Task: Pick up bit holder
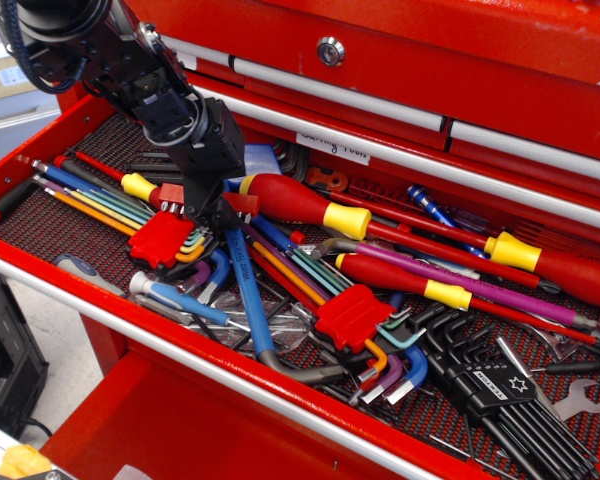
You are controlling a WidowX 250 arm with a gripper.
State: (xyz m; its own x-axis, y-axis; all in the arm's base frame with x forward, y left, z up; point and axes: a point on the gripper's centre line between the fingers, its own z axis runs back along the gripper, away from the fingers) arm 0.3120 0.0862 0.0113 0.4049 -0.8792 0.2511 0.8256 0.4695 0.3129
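The bit holder is a slim red strip lying across the tool pile in the open drawer. Its ends stick out on either side of my gripper, and short silvery bits show at its left end. The black gripper comes down from the upper left, and its fingers are closed around the middle of the strip, hiding that part. The strip sits level, just above the blue hex key and the red hex-key clip.
Red-and-yellow screwdrivers lie right behind the gripper. A second red clip with coloured hex keys and a black hex-key set lie to the right. The drawer's front rail runs below, with closed drawers behind.
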